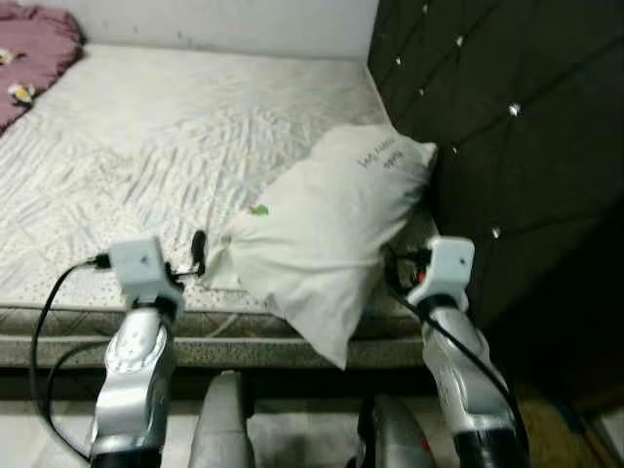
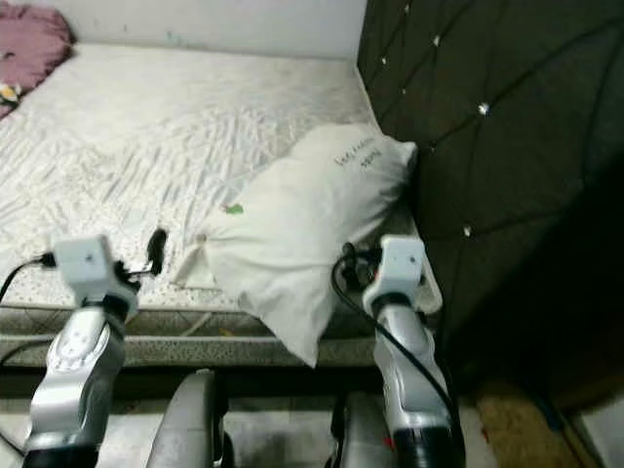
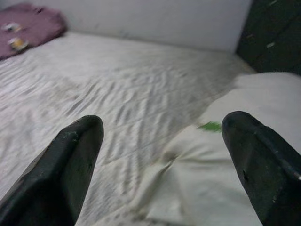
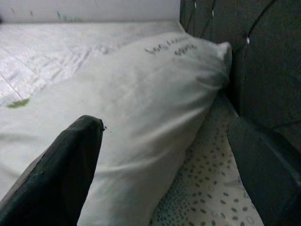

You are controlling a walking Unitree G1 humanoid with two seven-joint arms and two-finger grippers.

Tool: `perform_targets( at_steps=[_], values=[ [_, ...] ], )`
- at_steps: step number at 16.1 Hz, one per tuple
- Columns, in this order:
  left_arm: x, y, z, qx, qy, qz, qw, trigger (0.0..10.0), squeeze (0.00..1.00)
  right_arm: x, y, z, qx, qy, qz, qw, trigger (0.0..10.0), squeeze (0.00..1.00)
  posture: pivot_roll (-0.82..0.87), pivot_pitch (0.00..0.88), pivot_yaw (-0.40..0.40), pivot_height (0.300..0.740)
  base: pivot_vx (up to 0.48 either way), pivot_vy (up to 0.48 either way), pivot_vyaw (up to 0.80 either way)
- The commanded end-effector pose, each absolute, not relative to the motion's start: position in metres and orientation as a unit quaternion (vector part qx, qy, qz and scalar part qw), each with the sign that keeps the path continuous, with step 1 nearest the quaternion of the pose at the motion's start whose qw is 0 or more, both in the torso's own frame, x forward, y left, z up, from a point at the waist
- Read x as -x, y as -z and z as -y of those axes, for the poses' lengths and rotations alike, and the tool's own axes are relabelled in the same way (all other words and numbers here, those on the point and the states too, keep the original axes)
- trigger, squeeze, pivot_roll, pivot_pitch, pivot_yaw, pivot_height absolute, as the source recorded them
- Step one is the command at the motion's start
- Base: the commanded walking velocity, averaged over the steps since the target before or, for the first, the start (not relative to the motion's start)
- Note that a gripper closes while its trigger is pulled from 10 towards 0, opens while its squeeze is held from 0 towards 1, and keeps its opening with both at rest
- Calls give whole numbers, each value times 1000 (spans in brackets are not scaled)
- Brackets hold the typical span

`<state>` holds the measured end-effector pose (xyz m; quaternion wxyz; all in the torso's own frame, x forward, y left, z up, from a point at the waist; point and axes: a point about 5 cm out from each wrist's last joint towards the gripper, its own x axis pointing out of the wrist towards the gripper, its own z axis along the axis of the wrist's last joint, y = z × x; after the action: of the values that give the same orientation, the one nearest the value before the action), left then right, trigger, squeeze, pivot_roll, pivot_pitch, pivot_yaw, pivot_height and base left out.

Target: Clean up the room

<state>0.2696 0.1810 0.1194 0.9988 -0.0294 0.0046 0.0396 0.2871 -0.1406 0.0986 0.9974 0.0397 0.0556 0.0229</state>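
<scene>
Pillow (image 1: 327, 229) overhangs mattress (image 1: 146, 146) edge, against headboard (image 1: 507, 127).

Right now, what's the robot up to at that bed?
The robot stands at the edge of the bed with both arms raised toward a white pillow lying by the dark headboard. The left gripper and right gripper are both open, one at each side of the pillow, holding nothing.

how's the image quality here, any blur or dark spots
Left eye view: soft overall, headboard nearly black beside the pale pillow. Left wrist view: background blurred, fingers close to the lens. Right wrist view: dim, fingers fairly sharp.
</scene>
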Motion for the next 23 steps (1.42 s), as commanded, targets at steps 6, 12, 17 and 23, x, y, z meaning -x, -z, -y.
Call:
perform_targets(
  at_steps=[6, 12, 17, 23],
  values=[
    [-266, -123, -163, 42, 6, 6, 999, 10000, 0, -288, -100, 140, -39, -23, -57, 997, 10000, 0, 13, 47, -59, 602, 106, 0, 0],
    [-265, -122, -162, 42, 7, 5, 999, 10000, 0, -289, -100, 141, -34, -27, -60, 997, 10000, 0, 11, 52, -71, 602, 402, 0, 0],
    [-267, -123, -160, 42, 10, 8, 999, 10000, 0, -291, -100, 139, -30, -31, -61, 997, 10000, 0, 16, 39, -78, 602, 397, 0, 0],
    [-269, -111, -160, 48, -7, -41, 998, 10000, 0, -293, -95, 139, -23, -39, -81, 996, 10000, 0, 15, 53, -83, 602, 67, 0, 0]
  ],
)
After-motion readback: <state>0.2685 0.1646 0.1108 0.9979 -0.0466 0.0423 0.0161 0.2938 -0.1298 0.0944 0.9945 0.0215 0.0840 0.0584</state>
